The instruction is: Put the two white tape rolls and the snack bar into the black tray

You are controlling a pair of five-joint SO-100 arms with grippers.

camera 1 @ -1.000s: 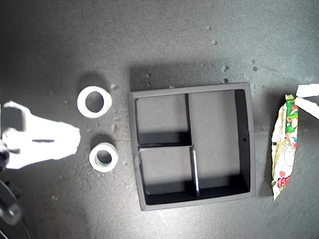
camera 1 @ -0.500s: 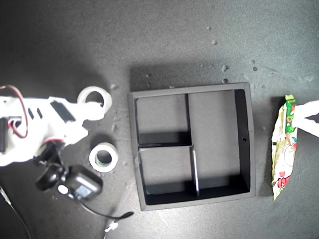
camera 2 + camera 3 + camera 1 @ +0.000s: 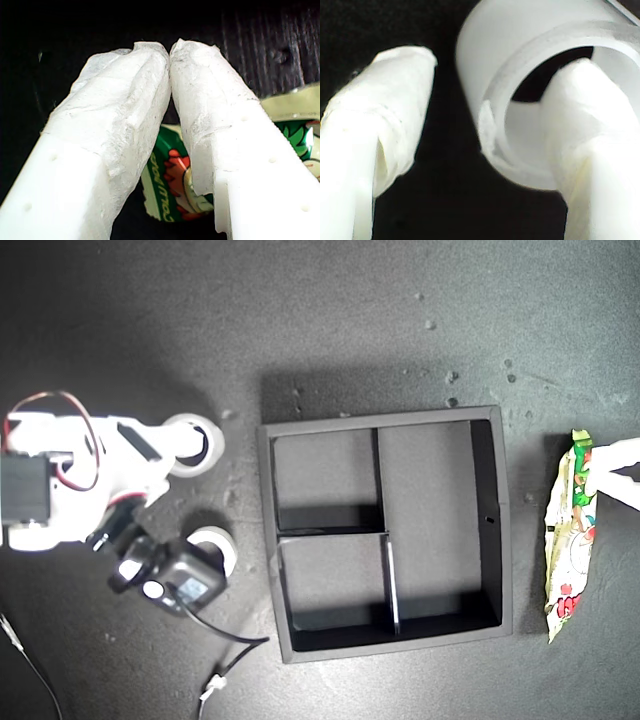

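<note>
Overhead scene on a dark worktop point(image 3: 340, 320). The black tray point(image 3: 503, 520) sits at centre, all three compartments empty.

Second end effector point(image 3: 485, 140): parted, one finger point(image 3: 580, 125) inside the hole of the larger white tape roll point(image 3: 530, 45), the other finger point(image 3: 385, 105) outside its wall with a clear gap, so the wall is straddled but not yet pinched. In the exterior view this roll point(image 3: 207, 435) lies near the tray's left wall, partly under the arm.

The smaller white tape roll point(image 3: 218, 543) lies just below it in the exterior view, half hidden by the wrist camera.

First end effector point(image 3: 170, 52): tips pressed together, nothing between them, poised over the green end of the snack bar point(image 3: 172, 192). The bar point(image 3: 570, 540) lies lengthwise just off the tray's right wall in the exterior view.

Handling, as judged:
- Rolls: light and stiff, smooth-sided. A pinch across one wall, finger in the hole, should hold; too light a squeeze may let the ring pivot.
- Snack bar: light, crinkly, slippery film that will sag from an end grip. Taking it across its narrow width nearer the middle looks safer, and the long compartment seems its only fit.
</note>
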